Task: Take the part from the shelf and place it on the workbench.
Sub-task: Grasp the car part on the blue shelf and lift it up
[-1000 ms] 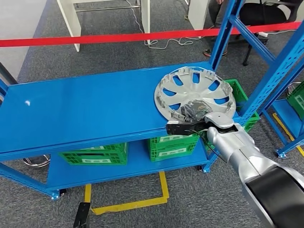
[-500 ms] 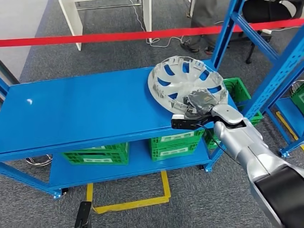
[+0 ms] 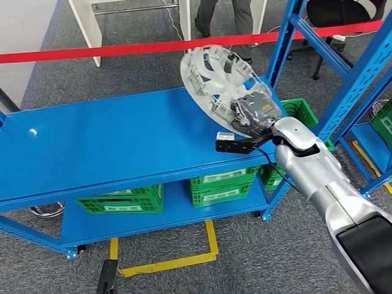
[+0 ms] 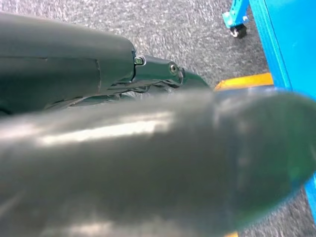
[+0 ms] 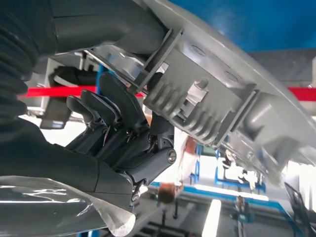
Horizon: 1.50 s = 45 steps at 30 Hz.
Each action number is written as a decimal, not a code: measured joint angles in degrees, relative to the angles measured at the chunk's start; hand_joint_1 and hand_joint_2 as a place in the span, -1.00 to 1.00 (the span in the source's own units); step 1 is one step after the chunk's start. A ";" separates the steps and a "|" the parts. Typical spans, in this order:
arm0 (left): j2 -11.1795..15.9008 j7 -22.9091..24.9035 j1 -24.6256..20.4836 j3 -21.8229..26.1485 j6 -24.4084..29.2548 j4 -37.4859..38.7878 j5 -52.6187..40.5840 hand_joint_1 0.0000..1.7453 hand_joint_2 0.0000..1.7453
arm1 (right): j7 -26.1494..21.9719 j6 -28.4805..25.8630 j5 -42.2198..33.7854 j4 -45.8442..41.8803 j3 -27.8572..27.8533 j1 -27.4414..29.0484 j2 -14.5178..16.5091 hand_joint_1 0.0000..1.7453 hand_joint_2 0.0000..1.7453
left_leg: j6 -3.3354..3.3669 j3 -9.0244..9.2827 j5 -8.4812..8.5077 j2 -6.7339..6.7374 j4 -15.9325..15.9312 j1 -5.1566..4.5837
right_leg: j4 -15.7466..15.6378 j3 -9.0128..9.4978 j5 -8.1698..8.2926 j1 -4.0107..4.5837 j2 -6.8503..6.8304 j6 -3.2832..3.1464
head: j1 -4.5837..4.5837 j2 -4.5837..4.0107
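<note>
The part is a silver wheel cover (image 3: 215,73). It hangs tilted above the right end of the blue shelf top (image 3: 116,141), its far edge raised toward the red tape. My right hand (image 3: 253,115) grips its near rim, with the silver arm coming in from the lower right. In the right wrist view the dark fingers (image 5: 119,123) curl under the cover's ribbed back (image 5: 209,98). In the left wrist view my left hand (image 4: 149,163) is a blurred grey shape over the carpet, its fingers stretched out and holding nothing.
Green crates (image 3: 122,199) (image 3: 222,184) sit on the lower shelf, another (image 3: 302,113) behind the blue upright (image 3: 284,43). A red tape (image 3: 116,49) runs across behind the shelf. A person's legs (image 3: 222,15) stand beyond it. Yellow floor marking (image 3: 185,262) lies in front.
My right hand has lifted the wheel cover off the shelf top and tipped it up, carrying it a little left and away. A person has walked across behind the tape.
</note>
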 joint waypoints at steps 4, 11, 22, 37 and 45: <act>-0.17 0.84 0.00 0.33 -0.58 -0.01 -0.03 -1.00 -1.00 | 0.19 -1.63 -1.47 -3.07 -0.19 0.52 -1.28 1.00 1.00 | 0.76 0.57 0.43 0.01 -1.29 0.46 | 3.56 -2.01 -2.64 -0.12 -0.15 0.94 | 0.22 0.00; -0.07 4.90 0.02 0.36 -3.02 0.01 -1.10 -1.00 -1.00 | 0.84 -6.80 -4.52 -8.50 -2.70 4.14 -1.74 1.00 1.00 | 0.56 0.64 -0.08 -0.13 -0.61 0.71 | 7.86 -4.59 -1.77 -0.60 -0.38 1.89 | 0.40 0.00; 0.09 5.03 -0.03 0.27 -2.48 -0.01 -1.78 -1.00 -1.00 | 0.30 -7.00 -5.77 -13.42 -4.46 6.07 -1.95 1.00 1.00 | -0.84 -0.46 -1.61 -0.21 1.91 0.54 | 0.76 -0.55 -0.15 -0.41 -0.33 0.44 | 0.40 0.00; 0.20 4.05 0.02 0.42 0.11 0.00 -1.84 -1.00 -1.00 | 0.38 -9.98 -1.11 -29.06 -4.67 11.69 -3.73 1.00 1.00 | 0.75 0.70 -0.01 0.04 -0.94 0.60 | 12.27 -6.11 -6.54 -0.34 -0.18 1.33 | 0.58 0.00; 0.08 3.28 -0.08 0.46 0.20 0.01 -1.84 -1.00 -1.00 | 0.07 -11.05 0.95 -30.82 -3.46 12.00 -4.34 1.00 1.00 | -0.37 0.17 -0.65 -0.30 0.34 0.49 | 1.22 -0.93 -0.41 -0.71 -0.40 1.39 | 0.61 0.00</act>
